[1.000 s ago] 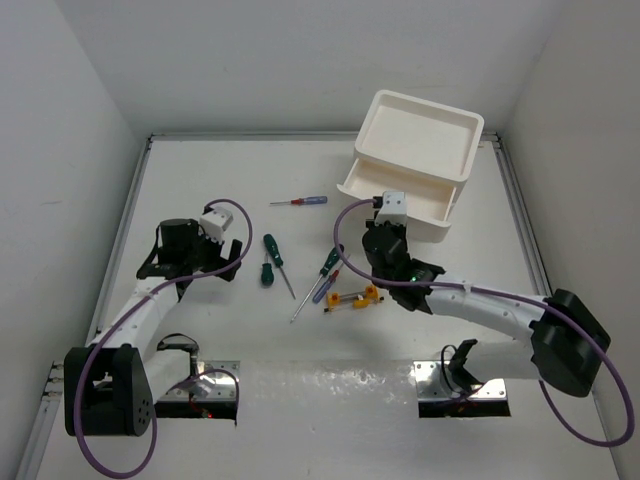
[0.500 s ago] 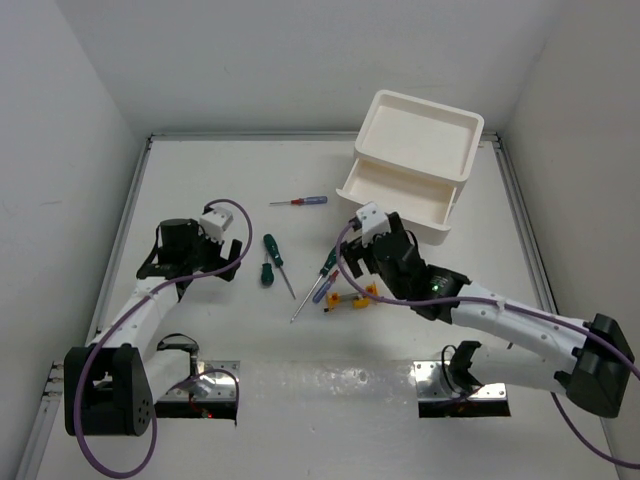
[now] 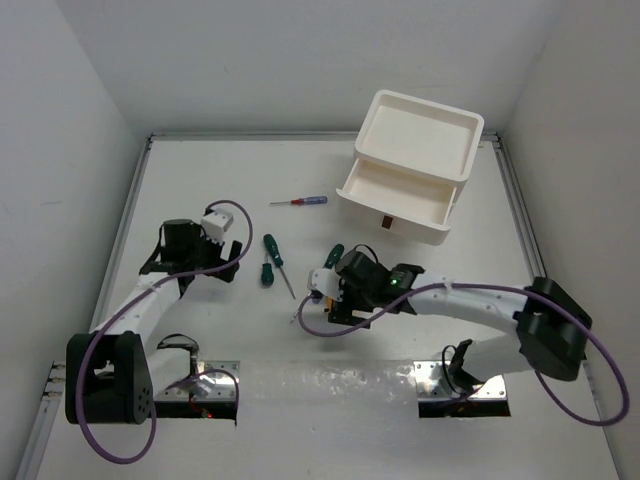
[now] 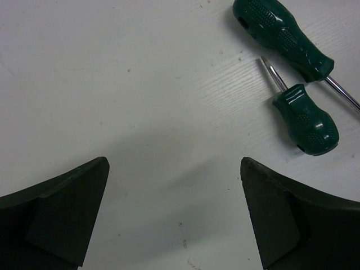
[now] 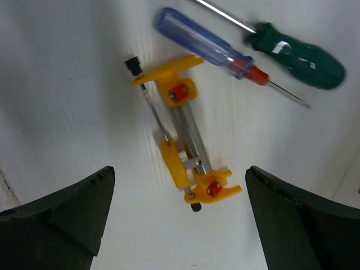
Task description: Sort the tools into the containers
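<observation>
Though by right claw [image 5: 180,222], screwdriver [image 5: 301,55] cropped

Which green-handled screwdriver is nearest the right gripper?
The green-handled screwdriver beside the blue-handled screwdriver, just ahead of the right gripper; the other two lie near the left gripper.

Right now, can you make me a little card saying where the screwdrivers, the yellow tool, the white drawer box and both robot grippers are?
Container: white plastic drawer stack, far right; one drawer pulled out, nothing visible inside
Left gripper: open over bare table, near long dark-green-handled screwdriver and stubby dark-green-handled screwdriver
Right gripper: open over yellow-orange tool with metal bar
Beside that tool: blue-and-red-handled screwdriver, third dark-green-handled screwdriver
Lying alone: lone thin blue-and-red screwdriver, left of the drawer stack
</observation>
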Controlling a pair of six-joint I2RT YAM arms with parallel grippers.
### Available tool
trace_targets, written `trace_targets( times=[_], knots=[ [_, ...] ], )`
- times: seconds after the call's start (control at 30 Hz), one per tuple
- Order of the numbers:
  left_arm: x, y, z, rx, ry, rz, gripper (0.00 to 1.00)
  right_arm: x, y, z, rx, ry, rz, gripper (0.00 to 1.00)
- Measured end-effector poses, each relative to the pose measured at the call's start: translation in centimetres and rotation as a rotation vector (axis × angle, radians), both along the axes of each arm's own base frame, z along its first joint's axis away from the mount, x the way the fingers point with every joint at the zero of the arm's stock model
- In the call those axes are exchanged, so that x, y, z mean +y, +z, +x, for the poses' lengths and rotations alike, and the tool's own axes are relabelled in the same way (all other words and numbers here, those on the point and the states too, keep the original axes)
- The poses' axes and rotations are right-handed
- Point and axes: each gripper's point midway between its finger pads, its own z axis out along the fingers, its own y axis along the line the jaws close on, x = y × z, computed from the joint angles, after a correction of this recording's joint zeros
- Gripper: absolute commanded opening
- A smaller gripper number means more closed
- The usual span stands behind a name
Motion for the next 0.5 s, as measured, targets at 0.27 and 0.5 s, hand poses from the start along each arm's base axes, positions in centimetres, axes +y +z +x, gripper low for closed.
trace_targets(
  times=[0.27,0.5],
  knots=[
    [0.3,-0.4,0.0,0.012,0.012,0.012,1.0,0.8,-3.0,-0.1,0.098,0.1,-0.068,0.97],
    [0.3,-0.1,0.0,0.004,0.012,0.013,1.0,0.3,-4.8,2.6,0.185,0.005,0.019,0.87]
  ],
)
